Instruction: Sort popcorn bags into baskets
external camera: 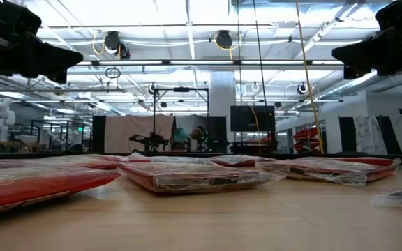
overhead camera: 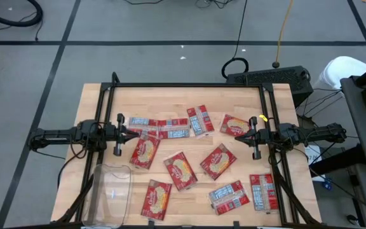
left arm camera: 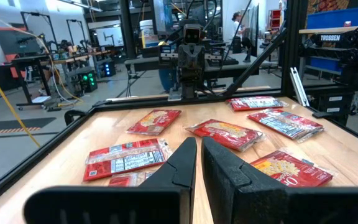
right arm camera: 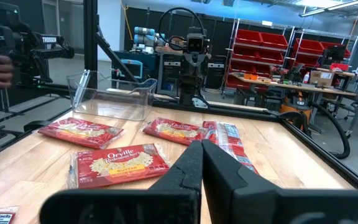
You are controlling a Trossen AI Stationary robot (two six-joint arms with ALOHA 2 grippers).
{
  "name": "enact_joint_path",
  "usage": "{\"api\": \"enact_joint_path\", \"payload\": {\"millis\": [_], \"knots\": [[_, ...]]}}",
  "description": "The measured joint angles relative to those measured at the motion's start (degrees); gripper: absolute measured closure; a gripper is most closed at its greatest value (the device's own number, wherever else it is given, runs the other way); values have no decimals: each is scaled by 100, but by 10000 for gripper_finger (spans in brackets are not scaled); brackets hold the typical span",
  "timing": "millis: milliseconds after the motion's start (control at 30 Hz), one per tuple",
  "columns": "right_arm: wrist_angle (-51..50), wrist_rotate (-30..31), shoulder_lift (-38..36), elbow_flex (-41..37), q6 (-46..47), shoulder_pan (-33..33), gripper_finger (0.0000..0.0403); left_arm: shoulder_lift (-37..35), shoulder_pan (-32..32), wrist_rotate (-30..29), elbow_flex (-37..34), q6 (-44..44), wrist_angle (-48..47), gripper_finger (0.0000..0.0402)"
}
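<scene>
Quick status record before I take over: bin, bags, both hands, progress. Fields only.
bin: clear plastic bin at the table's near-left corner, no bag seen in it
bags: red popcorn bags scattered flat across the wooden table, some picture side up, some label side up
left hand: shut, empty, raised over the table's left side
right hand: shut, empty, raised over the right side
progress: sorting not yet begun

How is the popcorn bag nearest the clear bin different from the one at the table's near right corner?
The popcorn bag by the bin lies picture side up, showing yellow popcorn on red; the corner bag lies label side up, white and blue. The first sits beside the clear bin, the second across the table from it. Both lie flat on the wood, untouched.
</scene>
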Motion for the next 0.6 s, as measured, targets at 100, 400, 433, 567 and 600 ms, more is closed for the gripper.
{"api": "enact_joint_path", "payload": {"millis": [100, 400, 433, 567, 600], "knots": [[6, 0, 0, 0, 0, 1, 403, 0, 0, 0, 0, -1, 0, 369], [18, 2, -2, -1, 998, 0, 403, 0, 0, -305, 112, -799, 306, 369], [16, 2, -2, -1, 1178, -1, 403, 4, 0, -305, 163, -833, 303, 369], [13, 4, 0, 0, 1476, 1, 403, 182, 0, -325, 451, -995, 278, 369], [12, 2, 0, 1, 1557, 0, 403, 291, -2, -326, 566, -1016, 285, 369]]}}
